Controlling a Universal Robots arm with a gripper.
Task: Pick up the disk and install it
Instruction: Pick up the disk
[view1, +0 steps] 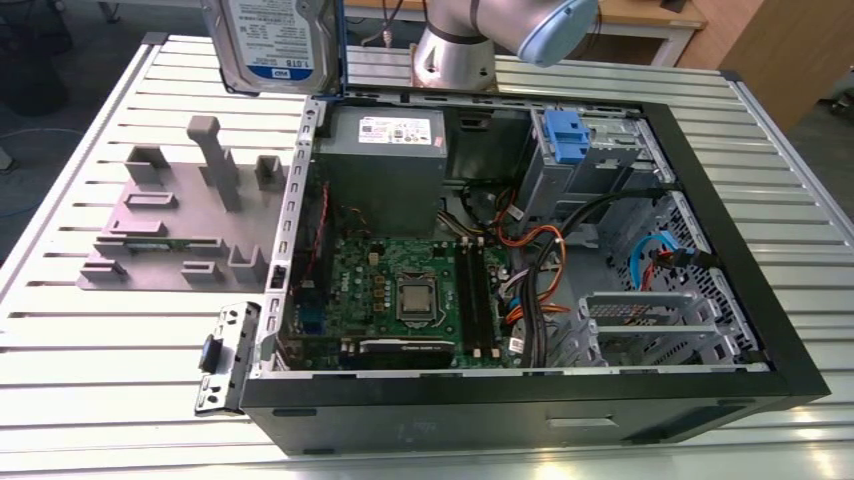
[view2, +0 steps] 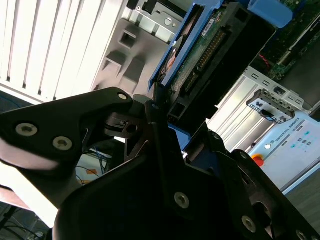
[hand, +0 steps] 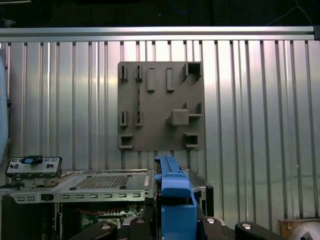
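**Disk held aloft over the case; pick-up judged done, installation not yet begun.**

The disk (view1: 274, 40) is held upright above the rear corner of the open computer case (view1: 781, 300), on the exterior view's left and clear of the case rim. In the second wrist view the gripper (view2: 165, 115) is seen clamped on the disk's blue caddy frame, its fingers drawn in against the edge. The carrying step is judged to be in hand. The next move is judged to call for the caddy being squared to the drive cage (view1: 621, 150) inside the case, next to the other blue caddy (view1: 567, 135), and kept off the cables (view1: 534, 240).
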